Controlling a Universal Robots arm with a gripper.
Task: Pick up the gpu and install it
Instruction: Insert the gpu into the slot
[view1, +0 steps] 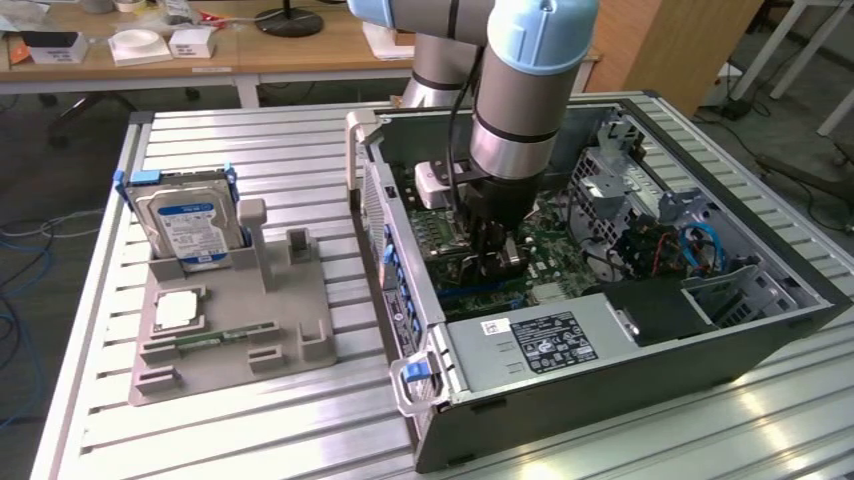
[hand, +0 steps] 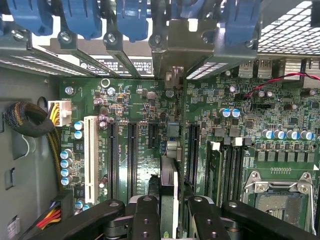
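Note:
Inside the open computer case (view1: 747, 330), my gripper (view1: 489, 262) hangs low over the green motherboard (view1: 547, 250). The wrist view looks straight down on the gpu (hand: 170, 175), edge-on as a thin card that runs from between my black fingers (hand: 147, 220) to its silvery end bracket (hand: 173, 75) at the case's rear wall. My gripper (hand: 172, 212) is shut on the card's upper edge. The card stands upright over the row of black expansion slots (hand: 132, 155), in line with the gap between two of them. I cannot tell whether its lower edge touches a slot.
Blue retaining clips (hand: 131, 17) line the rear wall above the slots. A white slot (hand: 90, 160), the processor socket (hand: 280, 195) and cable bundles (hand: 25, 120) surround the card. Outside the case, a grey fixture (view1: 287, 330) holds a hard drive (view1: 191, 225) and a memory stick (view1: 220, 338).

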